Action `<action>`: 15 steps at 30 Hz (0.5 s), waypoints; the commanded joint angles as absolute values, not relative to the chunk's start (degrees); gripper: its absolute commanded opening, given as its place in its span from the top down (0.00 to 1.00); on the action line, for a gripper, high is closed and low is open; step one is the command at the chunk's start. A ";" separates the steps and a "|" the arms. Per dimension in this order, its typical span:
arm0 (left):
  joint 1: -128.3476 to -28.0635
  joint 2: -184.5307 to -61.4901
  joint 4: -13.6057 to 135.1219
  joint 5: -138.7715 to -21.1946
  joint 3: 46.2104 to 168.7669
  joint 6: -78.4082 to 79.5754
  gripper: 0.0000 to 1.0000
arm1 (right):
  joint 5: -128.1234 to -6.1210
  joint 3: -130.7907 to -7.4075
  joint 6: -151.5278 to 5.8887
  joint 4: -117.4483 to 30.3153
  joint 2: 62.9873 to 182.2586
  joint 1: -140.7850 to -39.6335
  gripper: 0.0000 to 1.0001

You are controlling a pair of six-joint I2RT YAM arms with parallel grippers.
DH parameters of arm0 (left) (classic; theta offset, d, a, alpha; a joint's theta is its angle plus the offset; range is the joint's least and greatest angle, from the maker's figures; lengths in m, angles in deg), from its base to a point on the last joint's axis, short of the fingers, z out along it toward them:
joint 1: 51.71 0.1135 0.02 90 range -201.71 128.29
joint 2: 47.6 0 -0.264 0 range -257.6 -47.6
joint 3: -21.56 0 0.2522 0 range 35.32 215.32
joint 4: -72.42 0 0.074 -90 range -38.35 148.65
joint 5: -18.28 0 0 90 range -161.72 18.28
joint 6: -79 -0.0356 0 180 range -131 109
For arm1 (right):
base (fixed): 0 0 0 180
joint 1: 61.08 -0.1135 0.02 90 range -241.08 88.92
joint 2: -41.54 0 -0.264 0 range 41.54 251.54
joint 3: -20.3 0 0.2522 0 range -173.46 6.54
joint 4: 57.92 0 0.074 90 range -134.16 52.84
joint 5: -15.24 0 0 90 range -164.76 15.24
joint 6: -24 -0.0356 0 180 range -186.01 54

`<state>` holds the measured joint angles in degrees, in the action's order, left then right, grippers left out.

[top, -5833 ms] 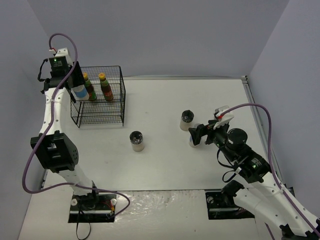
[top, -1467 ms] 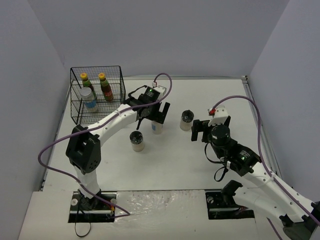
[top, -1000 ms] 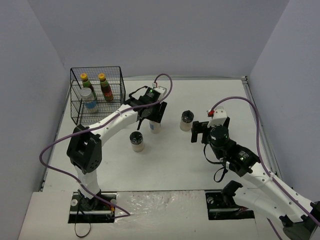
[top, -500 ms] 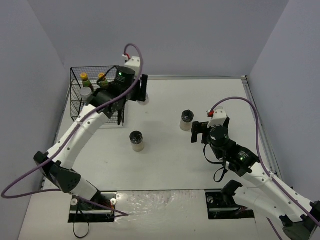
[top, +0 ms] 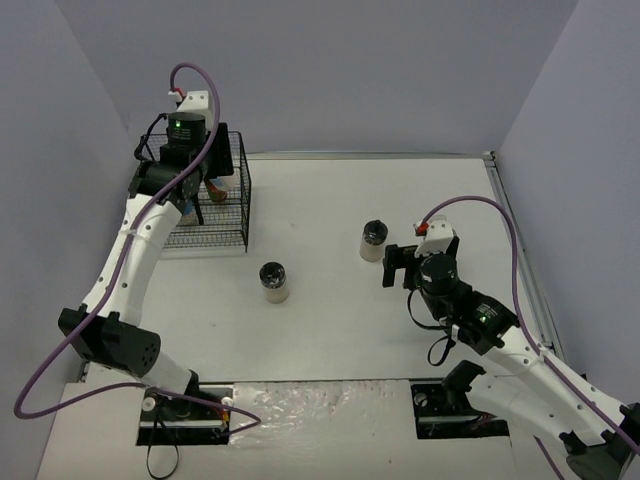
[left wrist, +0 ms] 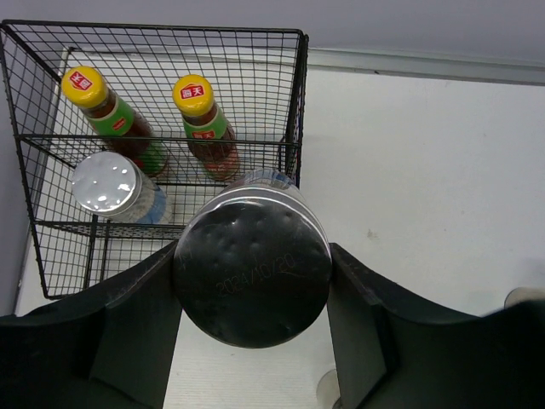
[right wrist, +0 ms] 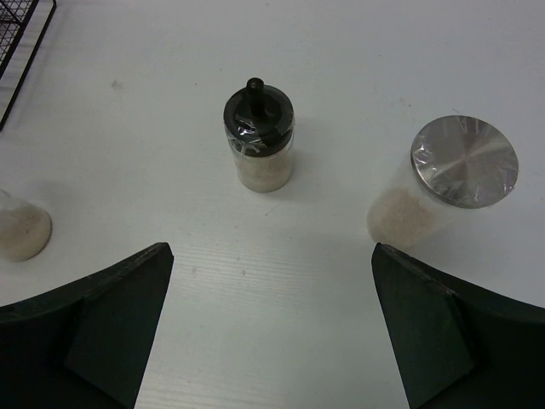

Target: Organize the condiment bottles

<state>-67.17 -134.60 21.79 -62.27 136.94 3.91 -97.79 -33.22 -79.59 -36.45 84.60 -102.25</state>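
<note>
The left pincer (left wrist: 251,331) is closed partway on a short clear spice jar with a dimpled silver lid (left wrist: 252,266), held high over the near right part of the black wire rack (left wrist: 295,102) at the far left of the table. Inside the rack stand two slim dark sauce bottles with yellow caps, one green-labelled (left wrist: 115,119) and one red-labelled (left wrist: 209,128), and nearer, a silver-lidded jar (left wrist: 109,182). By my count three of seven are stowed, a fourth is about to go in, and three are left. The right pincer (right wrist: 271,251) hangs wide and empty on the right, near a black-capped jar (right wrist: 259,136), a silver-lidded jar (right wrist: 456,175) and, at the left edge of its view, a third jar (right wrist: 21,230). From overhead that silver-lidded jar is hidden behind the right arm, and the rack's contents are mostly masked by the left arm.
</note>
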 commanded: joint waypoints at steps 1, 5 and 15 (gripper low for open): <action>-65.26 -134.69 28.91 -62.93 139.24 2.78 0.95 | -97.97 -33.17 -79.63 -40.29 83.51 -101.95 0.00; -63.34 -136.28 30.51 -63.40 137.76 2.71 0.95 | -97.97 -33.18 -79.56 -40.38 83.92 -101.95 0.00; -61.97 -138.32 33.79 -63.19 137.27 0.86 0.97 | -97.27 -33.10 -79.45 -40.39 84.62 -101.95 0.00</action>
